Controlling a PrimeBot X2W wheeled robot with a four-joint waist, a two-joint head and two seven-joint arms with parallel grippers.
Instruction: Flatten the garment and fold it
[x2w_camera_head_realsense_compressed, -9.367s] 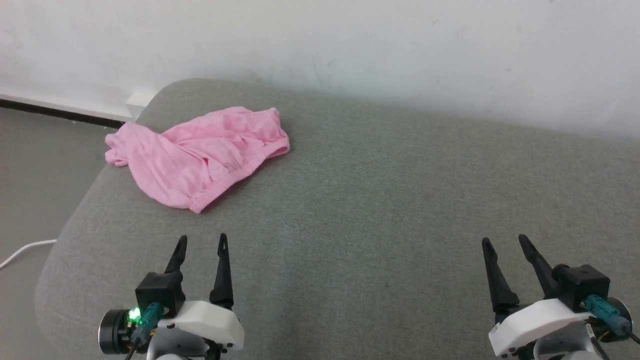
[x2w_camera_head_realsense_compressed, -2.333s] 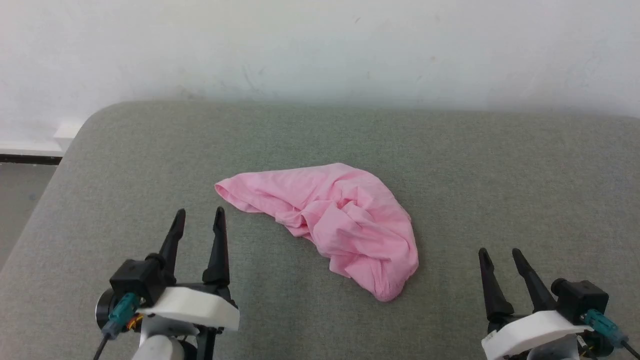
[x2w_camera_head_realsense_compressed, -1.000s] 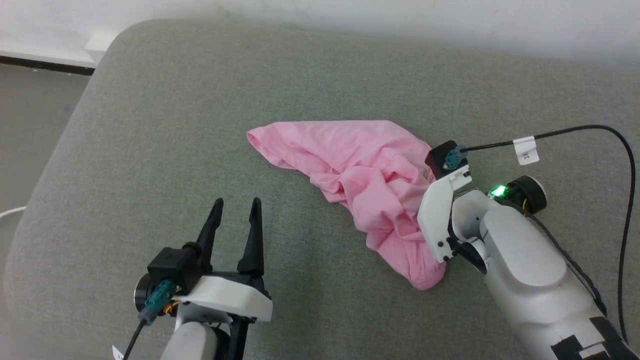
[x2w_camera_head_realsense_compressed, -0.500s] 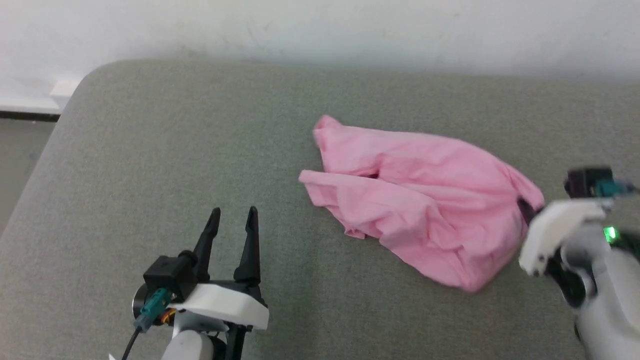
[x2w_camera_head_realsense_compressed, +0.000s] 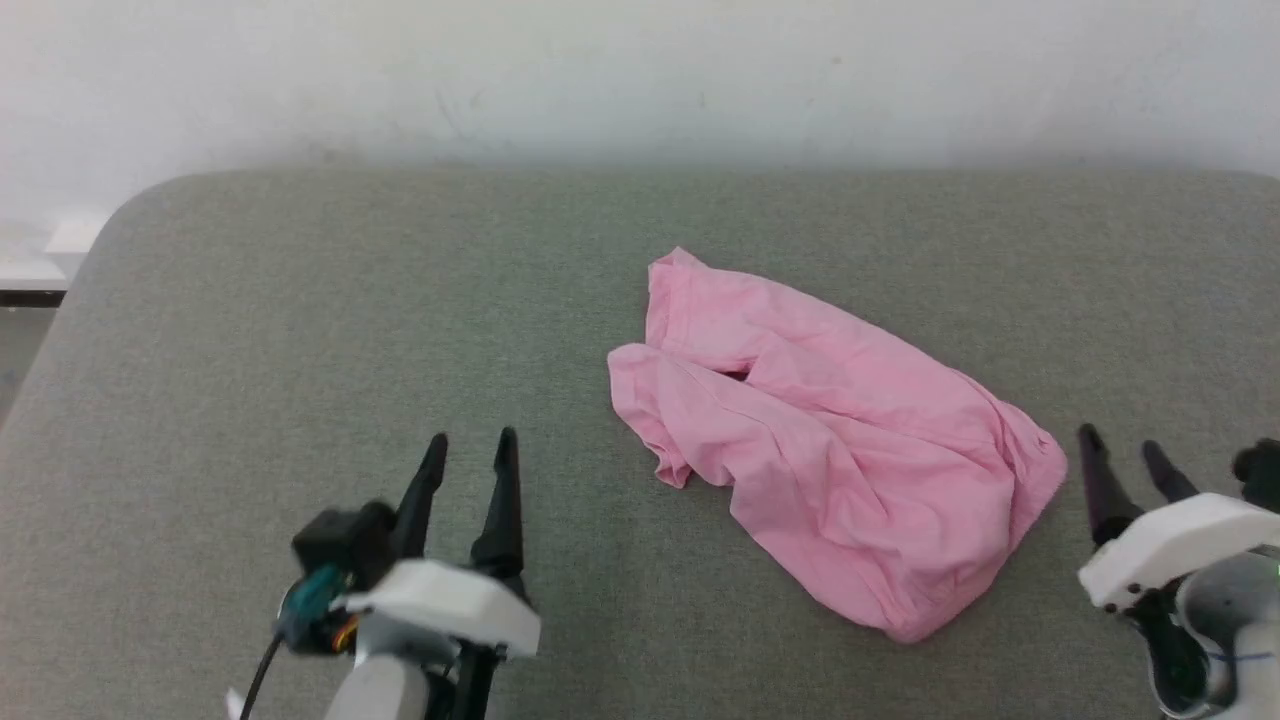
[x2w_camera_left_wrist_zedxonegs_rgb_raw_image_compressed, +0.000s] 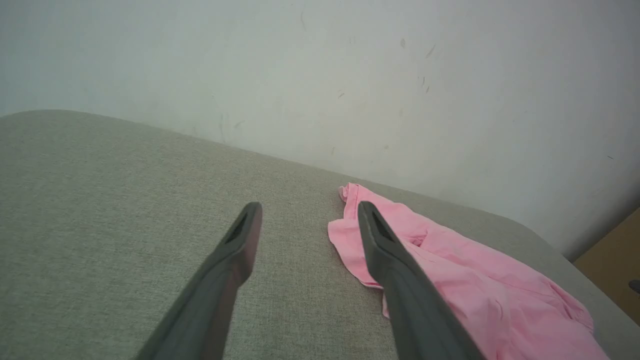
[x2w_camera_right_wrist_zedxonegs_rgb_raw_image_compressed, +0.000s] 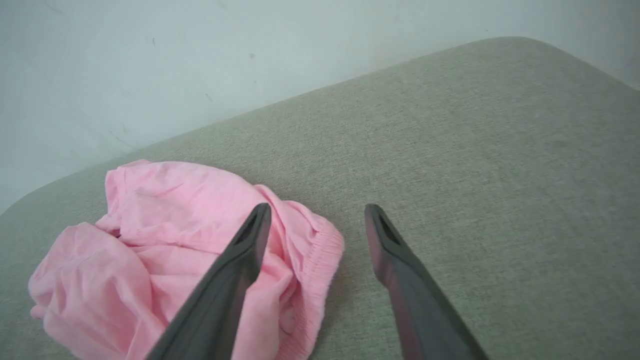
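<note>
You have one garment (x2w_camera_head_realsense_compressed: 840, 470), crumpled right of the cushion's (x2w_camera_head_realsense_compressed: 300, 330) middle and well off its far edge by the wall (x2w_camera_head_realsense_compressed: 640, 80), with broad bare fabric out to the left edge. Two grippers hover near the front edge. The left gripper (x2w_camera_head_realsense_compressed: 472, 438) is well apart from the cloth and the right gripper (x2w_camera_head_realsense_compressed: 1119, 440) is just beside its gathered band, both with jaws spread.

Head camera looks forward and down over the grey padded surface (x2w_camera_head_realsense_compressed: 300, 300) toward the white wall (x2w_camera_head_realsense_compressed: 640, 80). Both wrist cameras sit low and face that wall, sighting along the left claw (x2w_camera_left_wrist_zedxonegs_rgb_raw_image_compressed: 308, 206) and right claw (x2w_camera_right_wrist_zedxonegs_rgb_raw_image_compressed: 317, 206). All three views share the pink garment (x2w_camera_head_realsense_compressed: 840, 450), which is nearest the right wrist camera.
</note>
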